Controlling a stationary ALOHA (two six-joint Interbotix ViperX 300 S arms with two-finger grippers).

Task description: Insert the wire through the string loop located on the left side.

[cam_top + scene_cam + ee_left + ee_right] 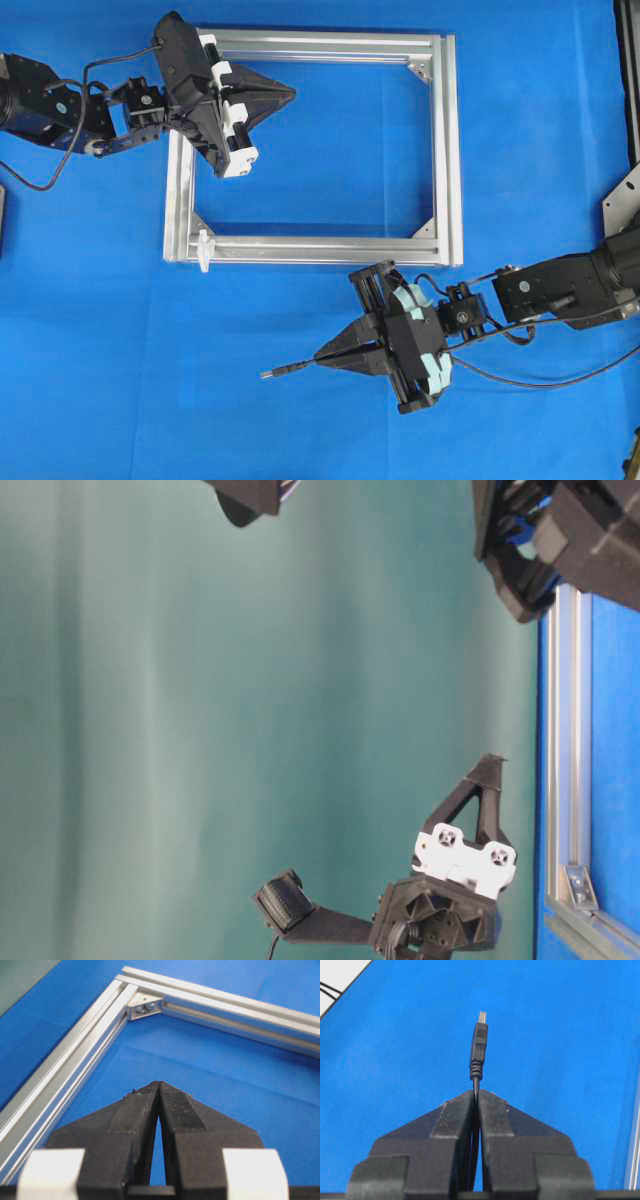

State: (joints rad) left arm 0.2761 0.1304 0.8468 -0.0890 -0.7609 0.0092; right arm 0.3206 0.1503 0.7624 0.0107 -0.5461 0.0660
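The wire's plug end [283, 370] sticks out leftward from my right gripper [320, 357], which is shut on the wire just behind the plug, below the frame's near rail. In the right wrist view the black plug [479, 1045] with its small grey tip points straight ahead of the closed right gripper [476, 1093] over blue cloth. The string loop [205, 250] is a tiny white piece at the near-left corner of the silver frame [448, 150]. My left gripper [292, 95] hovers inside the frame's far-left corner, and the left wrist view shows the left gripper [158, 1084] shut on nothing.
Blue cloth covers the table. Frame rails and a corner bracket [146, 1007] lie ahead of the left gripper. Thin black cables [540, 380] trail right from the right arm. A metal bracket [625, 195] sits at the right edge. In the table-level view the frame rail [565, 730] runs vertically.
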